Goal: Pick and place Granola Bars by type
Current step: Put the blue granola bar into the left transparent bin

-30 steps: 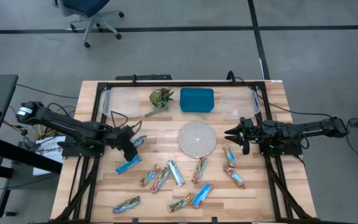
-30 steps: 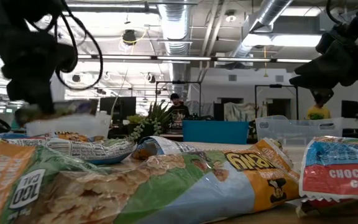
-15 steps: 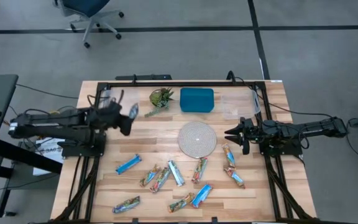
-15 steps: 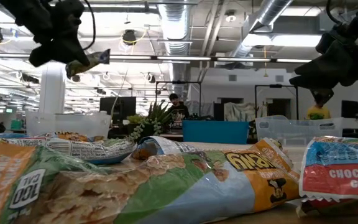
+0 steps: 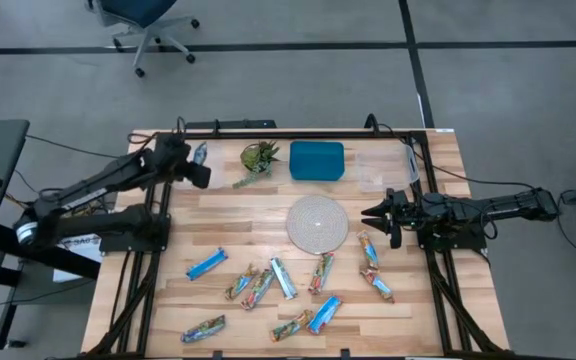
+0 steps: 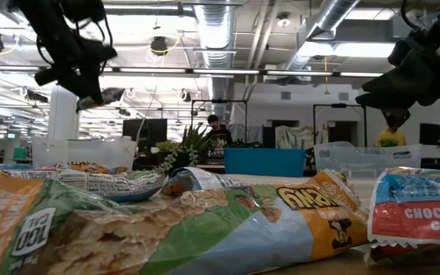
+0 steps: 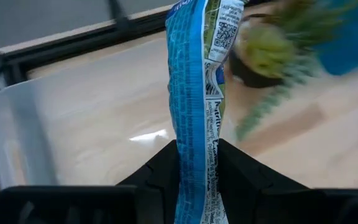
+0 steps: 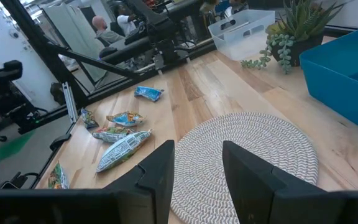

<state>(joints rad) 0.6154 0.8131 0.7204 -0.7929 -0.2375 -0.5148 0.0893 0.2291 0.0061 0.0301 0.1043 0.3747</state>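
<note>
My left gripper clenches a blue granola bar above the clear bin, ready for sorting; right gripper fingers released

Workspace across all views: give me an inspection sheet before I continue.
Surface: wooden slatted table, black frame.
Job's things: shiny wrapped granola bars scattered on near half; one blue-and-green bar held over clear plastic bin.
Clutter: green leafy plant, blue rectangular tub, round woven mat, second clear bin.
Grippers: left gripper shut on bar; right gripper open beside mat.
Cables: black leads off both table sides.
Surroundings: office chair; person in background.
</note>
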